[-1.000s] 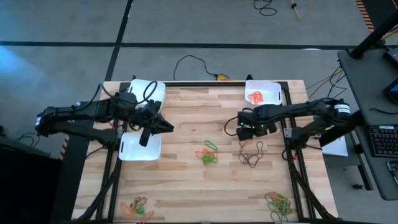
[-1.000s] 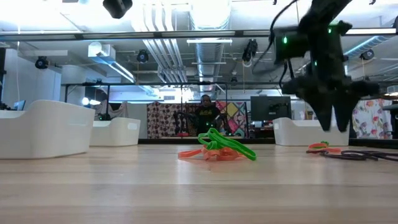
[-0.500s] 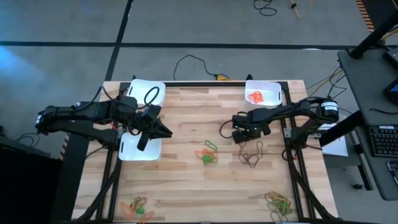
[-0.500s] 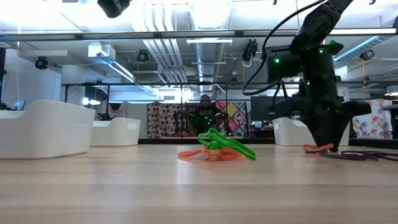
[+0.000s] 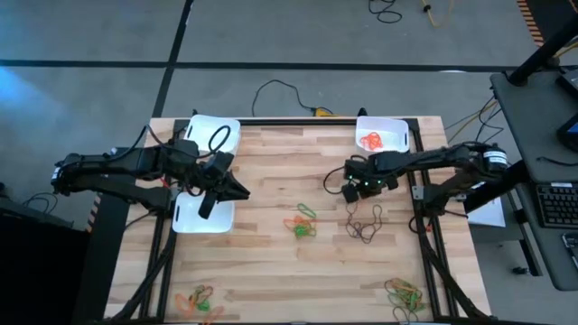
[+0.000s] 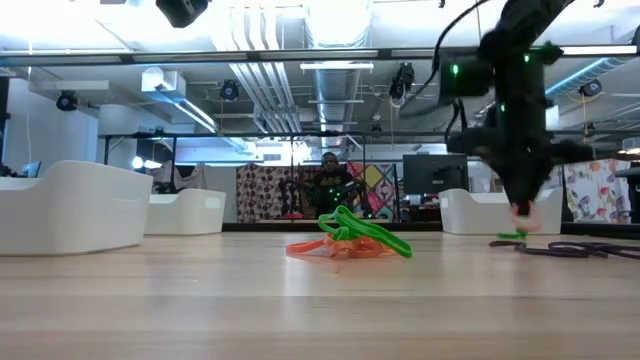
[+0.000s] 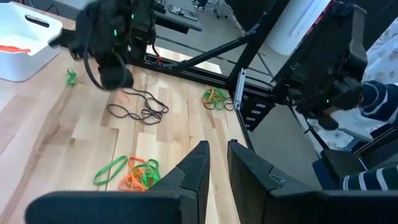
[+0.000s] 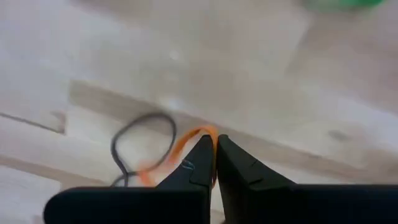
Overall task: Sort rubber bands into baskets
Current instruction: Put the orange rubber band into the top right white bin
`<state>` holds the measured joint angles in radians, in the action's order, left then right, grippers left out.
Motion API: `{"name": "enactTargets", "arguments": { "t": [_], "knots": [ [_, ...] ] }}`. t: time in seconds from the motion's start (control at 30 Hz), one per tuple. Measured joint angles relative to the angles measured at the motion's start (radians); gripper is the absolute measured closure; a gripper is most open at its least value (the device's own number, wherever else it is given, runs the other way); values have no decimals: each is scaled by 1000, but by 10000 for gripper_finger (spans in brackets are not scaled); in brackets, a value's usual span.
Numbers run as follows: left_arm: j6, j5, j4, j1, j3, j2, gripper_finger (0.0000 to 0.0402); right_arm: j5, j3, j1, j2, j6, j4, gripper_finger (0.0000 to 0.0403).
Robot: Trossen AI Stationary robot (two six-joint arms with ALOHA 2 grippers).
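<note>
My right gripper (image 5: 349, 192) (image 6: 522, 206) points down over the right half of the table, shut on an orange rubber band (image 8: 180, 149). A green band (image 6: 510, 235) and dark bands (image 5: 366, 224) lie on the wood beneath and beside it. Three white baskets stand on the table. The far-right one (image 5: 395, 134) holds orange bands, the far-left one (image 5: 200, 129) is empty, and the near-left one (image 5: 194, 219) lies under my left gripper (image 5: 242, 186). That gripper's fingers (image 7: 217, 152) stand almost together with nothing between them. My right gripper pinches one side of the orange band's loop (image 8: 200, 132) between its two fingertips, coming from above with the fingers pointing down. The rest of the loop trails below the fingers toward a dark band (image 8: 143, 127) on the wood. Whether it hangs clear does not show.
Mixed green and orange bands lie at mid-table (image 5: 302, 222), near left (image 5: 199, 300) and near right (image 5: 404, 293). A black cable (image 5: 280, 90) runs along the far edge. A person's sleeve (image 7: 376, 102) shows beyond the right edge, and another person (image 6: 330, 182) far behind the table.
My right gripper, open a second ago, went down to the table, shut on the orange band and rose again. The band left the wood, while the green one stayed where it lay.
</note>
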<state>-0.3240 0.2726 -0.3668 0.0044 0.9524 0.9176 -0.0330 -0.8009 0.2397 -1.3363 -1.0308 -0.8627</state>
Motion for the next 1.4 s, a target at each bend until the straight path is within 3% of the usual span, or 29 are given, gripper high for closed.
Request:
{"name": "enactTargets", "arguments": {
  "t": [0.23, 0.43, 0.6, 0.9, 1.1, 1.4],
  "knots": [
    [1, -22, 16, 5, 0, 0, 359, 146, -140, 207, 91, 172, -128, 394],
    [-20, -67, 34, 5, 0, 0, 359, 207, -209, 508, 57, 389, -136, 394],
    [-74, -67, 33, 5, 0, 0, 359, 235, -210, 687, -5, 514, -120, 394],
    [-90, -158, 89, 6, 4, 2, 359, 429, -209, 688, -182, 525, -4, 394],
    [-74, -183, 94, 5, 73, 22, 359, 547, -209, 667, -240, 531, 12, 394],
    [-1, -288, 85, 6, 175, 79, 359, 626, -207, 648, -353, 596, 18, 389]
  ]
}}
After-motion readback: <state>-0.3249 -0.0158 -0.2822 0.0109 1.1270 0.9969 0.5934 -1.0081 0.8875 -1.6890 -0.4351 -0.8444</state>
